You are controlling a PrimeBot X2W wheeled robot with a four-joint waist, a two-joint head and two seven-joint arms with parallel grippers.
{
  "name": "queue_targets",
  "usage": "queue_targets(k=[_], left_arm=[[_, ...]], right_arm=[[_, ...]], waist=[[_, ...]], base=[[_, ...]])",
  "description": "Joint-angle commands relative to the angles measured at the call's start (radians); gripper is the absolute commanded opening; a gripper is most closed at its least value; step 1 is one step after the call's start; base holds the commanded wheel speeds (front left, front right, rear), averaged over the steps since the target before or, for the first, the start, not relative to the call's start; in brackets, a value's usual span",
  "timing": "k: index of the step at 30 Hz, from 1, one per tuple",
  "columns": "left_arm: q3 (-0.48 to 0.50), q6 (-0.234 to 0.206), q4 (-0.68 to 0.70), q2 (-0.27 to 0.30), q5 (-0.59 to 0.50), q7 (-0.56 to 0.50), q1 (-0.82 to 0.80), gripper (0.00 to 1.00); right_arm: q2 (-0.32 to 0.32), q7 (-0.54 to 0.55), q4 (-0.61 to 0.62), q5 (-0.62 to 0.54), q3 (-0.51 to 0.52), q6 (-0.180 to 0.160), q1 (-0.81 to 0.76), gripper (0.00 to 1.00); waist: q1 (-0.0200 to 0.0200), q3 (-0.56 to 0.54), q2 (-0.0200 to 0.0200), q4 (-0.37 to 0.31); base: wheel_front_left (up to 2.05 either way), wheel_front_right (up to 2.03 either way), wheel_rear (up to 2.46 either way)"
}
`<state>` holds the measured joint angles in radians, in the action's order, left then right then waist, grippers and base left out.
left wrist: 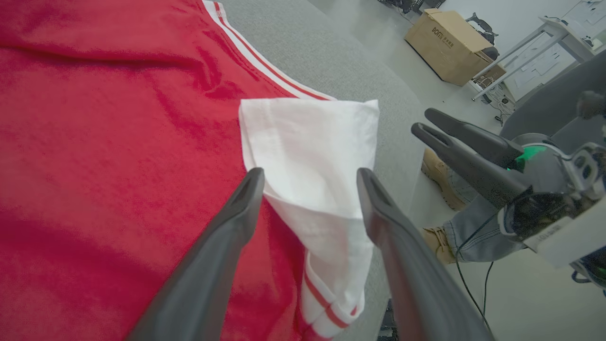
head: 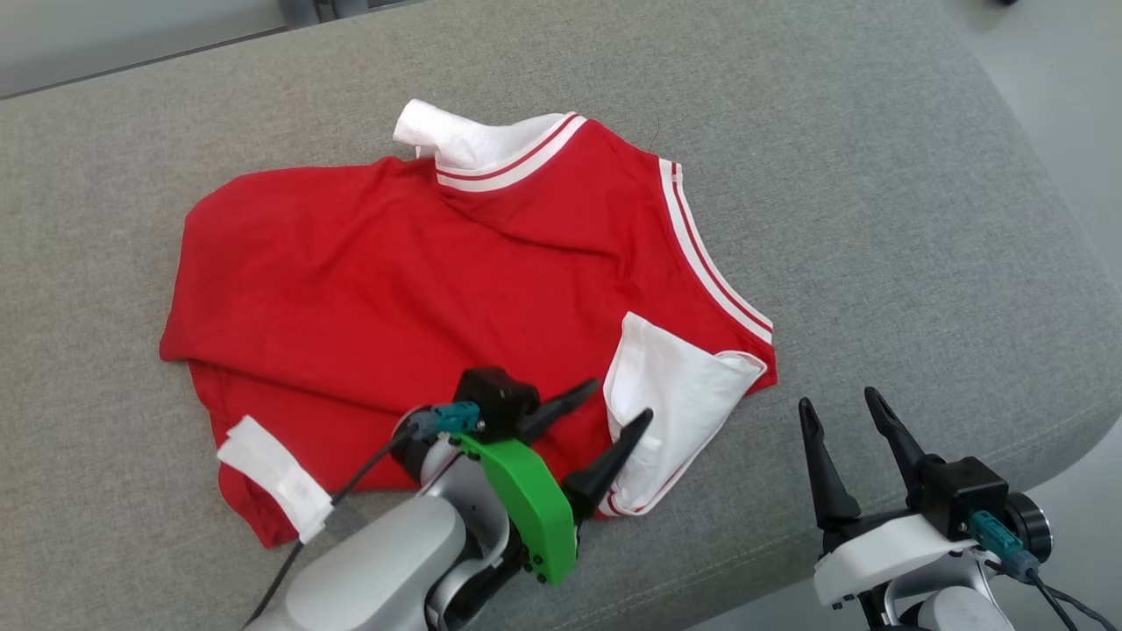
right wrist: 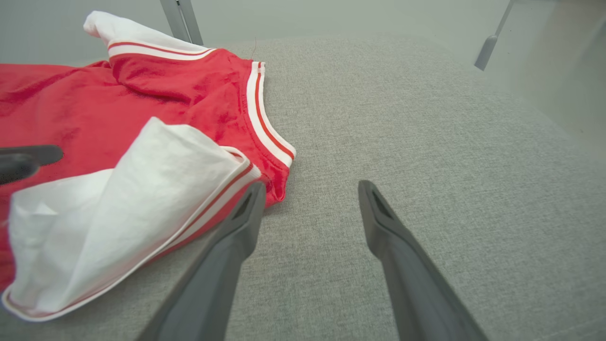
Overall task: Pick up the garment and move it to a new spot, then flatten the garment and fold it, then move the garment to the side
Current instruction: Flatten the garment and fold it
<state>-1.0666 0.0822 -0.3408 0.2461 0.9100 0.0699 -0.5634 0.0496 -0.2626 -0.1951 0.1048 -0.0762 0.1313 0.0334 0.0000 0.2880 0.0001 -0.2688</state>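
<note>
While the red shirt [head: 394, 289] lies rumpled toward the front of the grey cushioned worktop [head: 877, 175], no fold has yet been made. The left gripper [head: 622, 397] stands spread and empty over the white sleeve [head: 675, 386], which is turned back onto the body. The right gripper [head: 837, 399], likewise spread and empty, hovers over bare worktop just beside the striped edge. Judgement: relocation cannot be confirmed; flattening appears in hand; folding and moving aside remain.

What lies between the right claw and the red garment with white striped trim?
Bare grey woven cushion: in the head view a strip of it separates the open right claw from the white turned-over corner of the red garment.
</note>
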Motion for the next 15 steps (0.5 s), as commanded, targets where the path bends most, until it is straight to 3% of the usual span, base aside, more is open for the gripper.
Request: queue_targets(k=[1,7,15], left_arm=[[0.018,-0.01,0.01,0.01,-0.002,-0.005,-0.032,1.0],[0.047,-0.022,-0.026,-0.002,0.03,-0.061,-0.101,1.0],[0.035,0.005,-0.167,-0.054,0.074,-0.132,-0.153,1.0]], right_arm=[[0.002,-0.003,-0.003,0.002,-0.003,-0.001,0.008,1.0],[0.002,-0.003,-0.005,0.006,-0.014,-0.001,0.016,1.0],[0.002,-0.004,-0.007,0.014,-0.029,-0.001,0.017,1.0]], waist=[[0.0,0.001,-0.0001,-0.001],[0.0,0.005,-0.0001,-0.011],[0.0,0.012,-0.0001,-0.048]], base=[[0.0,0.0,0.0],[0.0,0.0,0.0],[0.0,0.0,0.0]])
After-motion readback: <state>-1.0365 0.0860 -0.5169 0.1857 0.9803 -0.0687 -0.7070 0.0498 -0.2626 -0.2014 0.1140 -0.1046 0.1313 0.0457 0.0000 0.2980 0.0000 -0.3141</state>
